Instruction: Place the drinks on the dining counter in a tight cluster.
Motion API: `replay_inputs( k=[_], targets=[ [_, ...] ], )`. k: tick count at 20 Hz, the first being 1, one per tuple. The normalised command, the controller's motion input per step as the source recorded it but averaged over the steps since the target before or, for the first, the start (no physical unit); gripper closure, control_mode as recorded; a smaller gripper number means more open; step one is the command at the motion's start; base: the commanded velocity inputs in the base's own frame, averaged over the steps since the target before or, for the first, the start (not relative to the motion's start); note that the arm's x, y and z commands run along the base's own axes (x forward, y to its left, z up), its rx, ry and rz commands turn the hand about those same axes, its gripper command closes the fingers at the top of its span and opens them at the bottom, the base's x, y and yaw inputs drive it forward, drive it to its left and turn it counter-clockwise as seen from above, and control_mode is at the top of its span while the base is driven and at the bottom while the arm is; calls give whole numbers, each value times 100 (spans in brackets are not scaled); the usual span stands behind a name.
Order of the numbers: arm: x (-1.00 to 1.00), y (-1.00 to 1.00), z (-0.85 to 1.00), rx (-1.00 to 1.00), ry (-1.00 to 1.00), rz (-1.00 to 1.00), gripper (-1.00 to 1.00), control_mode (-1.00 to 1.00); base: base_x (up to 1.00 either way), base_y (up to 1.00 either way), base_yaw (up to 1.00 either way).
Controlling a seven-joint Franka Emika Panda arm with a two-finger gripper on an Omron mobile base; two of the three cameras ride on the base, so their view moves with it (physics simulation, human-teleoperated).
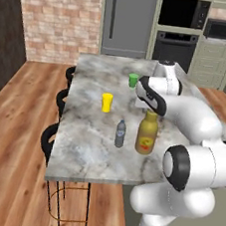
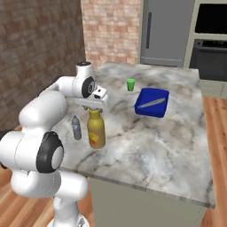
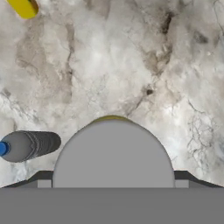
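Observation:
A tall amber bottle with a red-yellow label stands near the front of the marble dining counter. My gripper hovers straight over its neck, open. In the hand view the grey cap looms between my fingertips, which stand at either side of it. The small clear water bottle stands upright just left of the amber one, a short gap apart.
A yellow cup and a green cup stand farther back on the counter. A blue box with a utensil lies to the right. Black stools line the left edge.

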Motion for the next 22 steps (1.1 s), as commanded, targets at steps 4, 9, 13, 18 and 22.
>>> replay_inputs(
  k=[4,9,13,18,22],
  targets=[
    [29,0,-13,0,-6,0,100,-100,0,0,0],
    [65,0,-1,0,-2,0,100,-100,0,0,0],
    [39,0,-13,0,-2,0,100,-100,0,0,0],
    [9,0,-32,0,-1,0,100,-100,0,0,0],
    [0,0,-40,0,0,0,100,-100,0,0,0]
  ],
)
